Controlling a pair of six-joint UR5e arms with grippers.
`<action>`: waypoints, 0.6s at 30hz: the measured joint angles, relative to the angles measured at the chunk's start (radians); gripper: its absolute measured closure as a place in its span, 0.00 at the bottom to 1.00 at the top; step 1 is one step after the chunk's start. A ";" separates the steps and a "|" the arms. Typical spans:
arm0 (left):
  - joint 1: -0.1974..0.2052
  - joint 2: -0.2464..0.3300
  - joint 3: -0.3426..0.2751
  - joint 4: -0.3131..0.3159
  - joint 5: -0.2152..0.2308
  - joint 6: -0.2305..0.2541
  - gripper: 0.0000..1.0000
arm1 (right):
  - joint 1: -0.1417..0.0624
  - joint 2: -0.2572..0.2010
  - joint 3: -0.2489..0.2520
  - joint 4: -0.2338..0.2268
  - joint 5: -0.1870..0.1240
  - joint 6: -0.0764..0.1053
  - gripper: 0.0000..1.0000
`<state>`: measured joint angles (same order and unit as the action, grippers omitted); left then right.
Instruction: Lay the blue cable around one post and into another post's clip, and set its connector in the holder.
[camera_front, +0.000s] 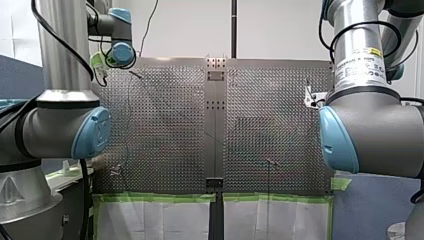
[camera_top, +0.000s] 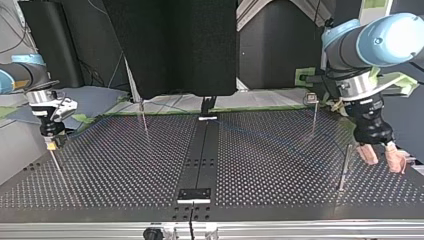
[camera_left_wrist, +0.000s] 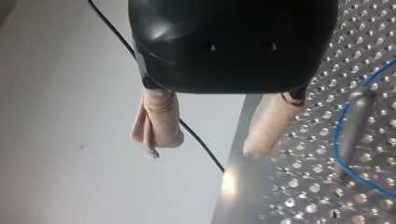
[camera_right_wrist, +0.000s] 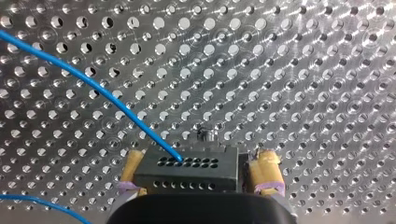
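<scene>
In the right wrist view a black connector (camera_right_wrist: 187, 172) with rows of small holes sits between my right gripper's (camera_right_wrist: 200, 169) yellow pads (camera_right_wrist: 267, 170). The pads are closed on it from both sides. The blue cable (camera_right_wrist: 93, 86) runs from the connector across the perforated plate. In the left wrist view the blue cable (camera_left_wrist: 343, 140) curves around a metal post (camera_left_wrist: 352, 130) beside my left gripper (camera_left_wrist: 212, 135). That gripper is open, with nothing between its beige pads (camera_left_wrist: 159, 121). In the top view my left gripper (camera_top: 382, 157) hangs at the right and my right gripper (camera_top: 50, 137) at the left.
Thin posts stand on the perforated table (camera_top: 125, 165): one at the back left (camera_top: 144, 117), one at the back right (camera_top: 314, 115), one near my left gripper (camera_top: 344, 170). A dark centre strip (camera_top: 202, 155) splits the table. A thin black wire (camera_left_wrist: 201, 142) runs in the background beyond the left fingers.
</scene>
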<state>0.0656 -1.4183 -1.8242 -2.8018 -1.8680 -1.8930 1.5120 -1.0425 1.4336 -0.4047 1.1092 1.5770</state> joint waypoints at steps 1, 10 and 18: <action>-0.001 0.000 0.009 -0.009 -0.004 0.009 0.02 | 0.000 0.000 0.000 0.000 0.000 0.000 0.02; -0.019 0.000 0.107 -0.107 -0.016 0.107 0.02 | 0.000 0.001 0.000 -0.001 0.000 0.000 0.02; -0.035 -0.002 0.189 -0.189 0.010 0.189 0.02 | -0.001 0.001 0.000 0.000 -0.001 0.000 0.02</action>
<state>0.0309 -1.4206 -1.6348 -2.9911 -1.8580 -1.7038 1.5111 -1.0412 1.4337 -0.4047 1.1085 1.5771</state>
